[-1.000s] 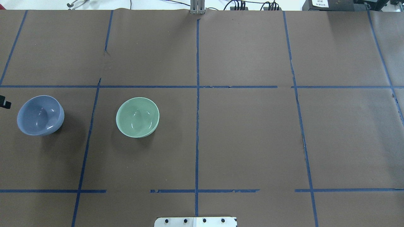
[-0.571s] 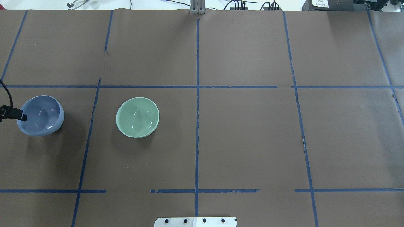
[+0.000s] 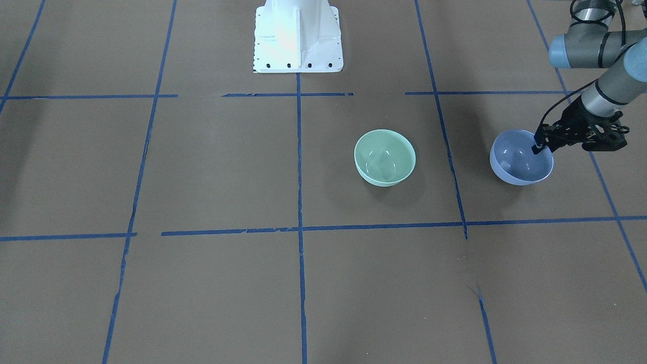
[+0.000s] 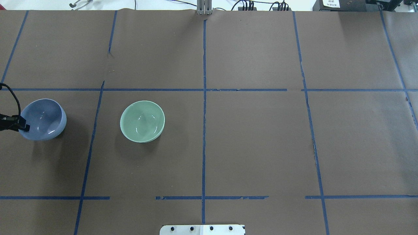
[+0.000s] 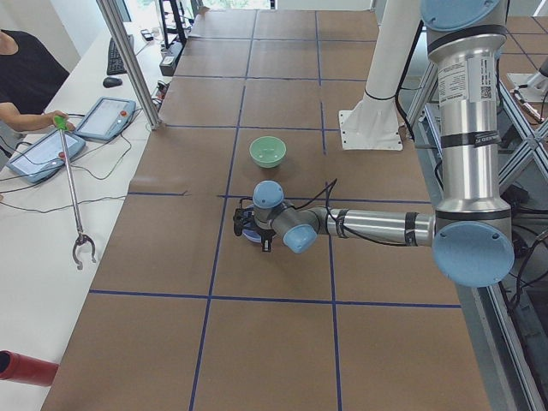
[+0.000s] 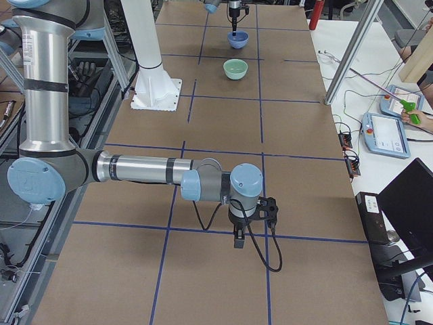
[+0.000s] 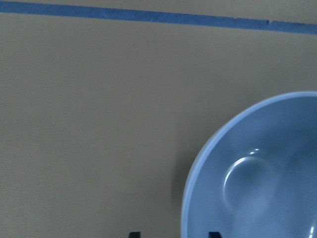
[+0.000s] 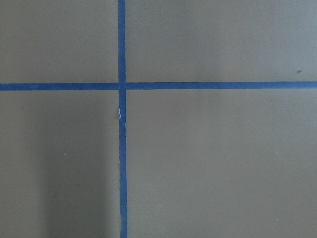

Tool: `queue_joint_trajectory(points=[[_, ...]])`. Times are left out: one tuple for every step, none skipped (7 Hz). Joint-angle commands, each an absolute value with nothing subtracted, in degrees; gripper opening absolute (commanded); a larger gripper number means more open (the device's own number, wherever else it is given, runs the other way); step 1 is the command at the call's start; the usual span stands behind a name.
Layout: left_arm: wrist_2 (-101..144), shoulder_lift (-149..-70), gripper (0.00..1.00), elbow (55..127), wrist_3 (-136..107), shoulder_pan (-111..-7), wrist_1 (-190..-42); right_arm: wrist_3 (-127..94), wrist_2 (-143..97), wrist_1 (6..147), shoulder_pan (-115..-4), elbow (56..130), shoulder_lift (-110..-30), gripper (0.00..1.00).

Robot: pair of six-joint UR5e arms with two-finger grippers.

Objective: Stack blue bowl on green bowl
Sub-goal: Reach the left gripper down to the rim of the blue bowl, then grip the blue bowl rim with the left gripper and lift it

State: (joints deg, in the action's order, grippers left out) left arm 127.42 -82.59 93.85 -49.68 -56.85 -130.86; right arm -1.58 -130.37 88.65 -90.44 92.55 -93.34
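Note:
The blue bowl stands upright at the table's left side; it also shows in the front view and the left wrist view. The green bowl stands upright and empty to its right, about one bowl width away. My left gripper is open at the blue bowl's outer rim. In the left wrist view its two fingertips straddle the rim, one inside and one outside. My right gripper hangs over bare table far from both bowls; it is fully open.
The robot's white base stands at the table's near middle. Blue tape lines grid the brown table cover. Beside the table are an operator's tablets, a metal post and a grabber tool.
My left gripper has come in from the view's left edge, rightward and toward the robot, onto the blue bowl's rim. Both bowls have stayed put.

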Motion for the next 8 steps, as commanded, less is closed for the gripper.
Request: queue_joint_trajectory(points=[[127.88,-81.92,0.00,96.22,-49.05,-57.39,-130.78,-1.58,-130.34,88.59,-90.44,92.55,-93.34,1.00],[129.01,-80.96,0.00,100.50,-48.78,-58.18,-129.22,-1.58,-130.34,88.68,-90.44,92.55,-93.34,1.00],[134.16,-79.82,0.00,103.50,-48.08,-59.40,-126.76,-1.58,-130.34,88.59,-90.44,92.55,-93.34,1.00],[136.30,-79.11,0.00,108.23,-43.12,-63.42,-119.86,-1.58,-130.34,88.59,-90.44,92.55,-93.34,1.00],[136.32,-79.62,0.00,115.24,-36.45,-65.63,-106.74,-1.58,-130.34,88.68,-90.44,92.55,-93.34,1.00],[136.06,-81.54,0.00,120.53,-31.78,-70.00,-95.13,-1.58,-130.43,88.68,-90.44,92.55,-93.34,1.00],[135.88,-87.04,0.00,123.37,-31.29,-73.79,-87.61,-1.58,-130.34,88.59,-90.44,92.55,-93.34,1.00],[135.62,-89.01,0.00,126.10,-31.64,-74.44,-81.62,-1.58,-130.34,88.59,-90.44,92.55,-93.34,1.00]])
